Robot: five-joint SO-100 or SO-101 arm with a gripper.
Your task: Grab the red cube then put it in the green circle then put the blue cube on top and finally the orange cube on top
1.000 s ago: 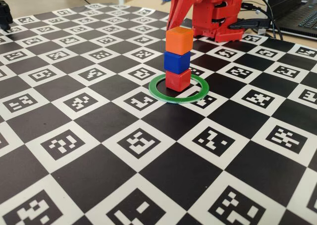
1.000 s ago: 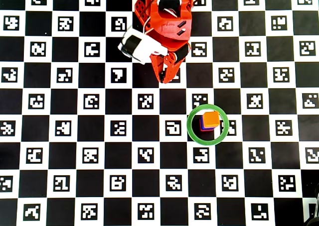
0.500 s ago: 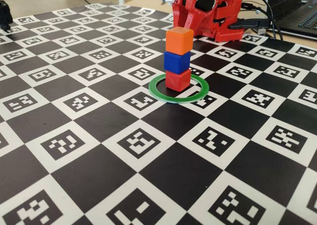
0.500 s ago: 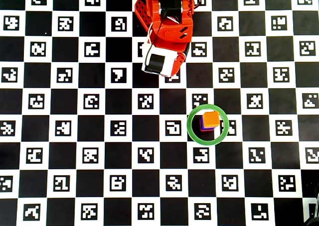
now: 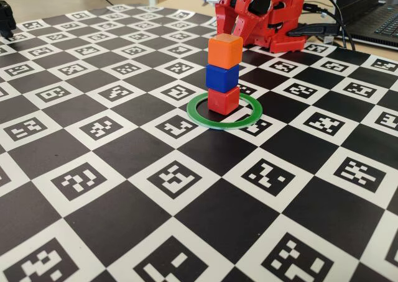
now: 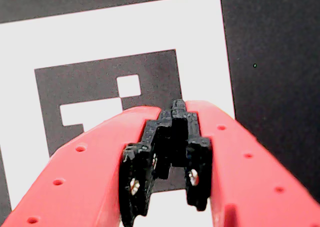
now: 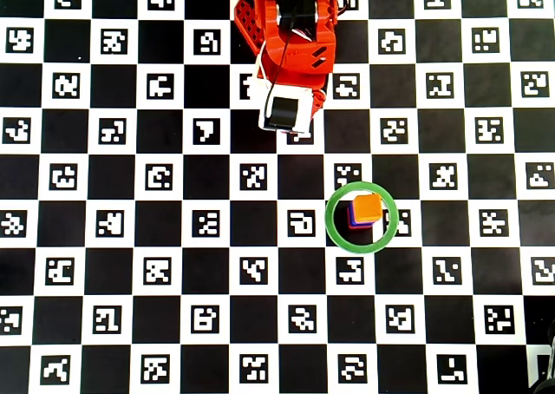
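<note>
Inside flat green ring [image 5: 205, 120] — matte red cube [image 5: 223, 100], blue cube [image 5: 222, 77], orange cube [image 5: 224, 51]

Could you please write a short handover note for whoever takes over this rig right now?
Gripper: shut, holding nothing, folded back near the arm's base, apart from the stack.
Things: red cube sits inside the green circle, blue cube on it, orange cube on top; the stack stands upright.
Done: all three cubes are placed in order.
Left: nothing visible.
</note>
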